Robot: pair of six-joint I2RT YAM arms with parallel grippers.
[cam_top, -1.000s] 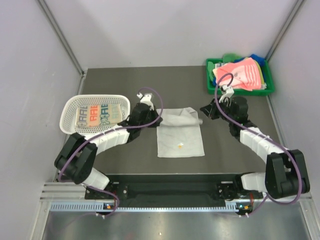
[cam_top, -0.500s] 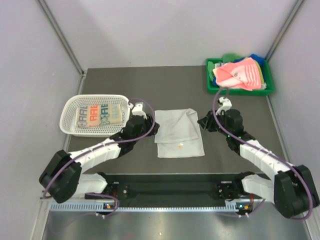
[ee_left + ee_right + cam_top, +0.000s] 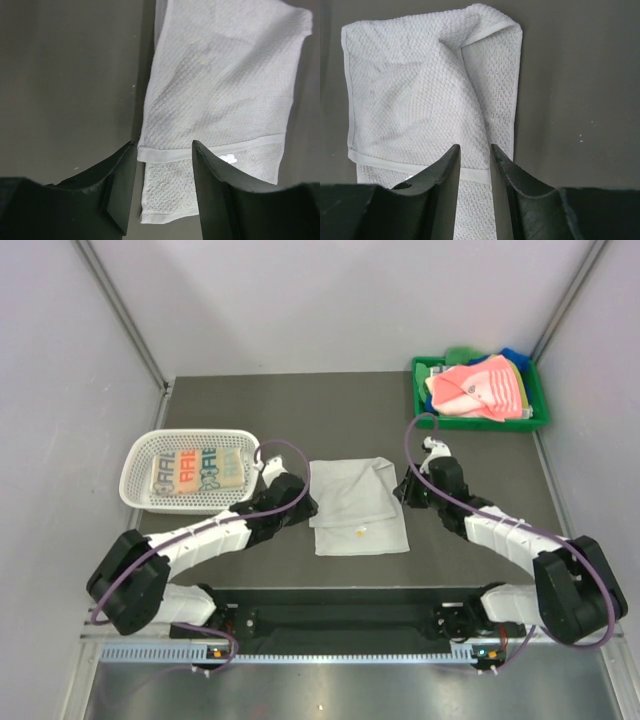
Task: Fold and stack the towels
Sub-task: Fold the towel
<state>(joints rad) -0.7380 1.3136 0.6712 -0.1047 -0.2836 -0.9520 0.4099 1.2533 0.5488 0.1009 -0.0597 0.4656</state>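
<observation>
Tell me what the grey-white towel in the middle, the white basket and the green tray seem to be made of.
The grey-white towel: soft woven cloth, probably cotton, matte; bumpy waffle-like weave and hemmed edges. The white basket: apparently rigid plastic; moulded walls full of holes. The green tray: likely plastic too; smooth, evenly coloured walls.

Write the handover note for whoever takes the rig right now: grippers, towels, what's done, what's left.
Grippers: left gripper open at the left edge of the grey towel; right gripper open, gap narrower, at its right edge. Neither holds anything.
Towels: grey towel mid-table, far part folded toward the near edge, rumpled. A lettered towel lies folded in the basket. A pink towel and others are heaped in the tray.
Done: lettered towel; grey towel's first fold.
Left: finish and stack the grey towel, then the tray's towels.
</observation>
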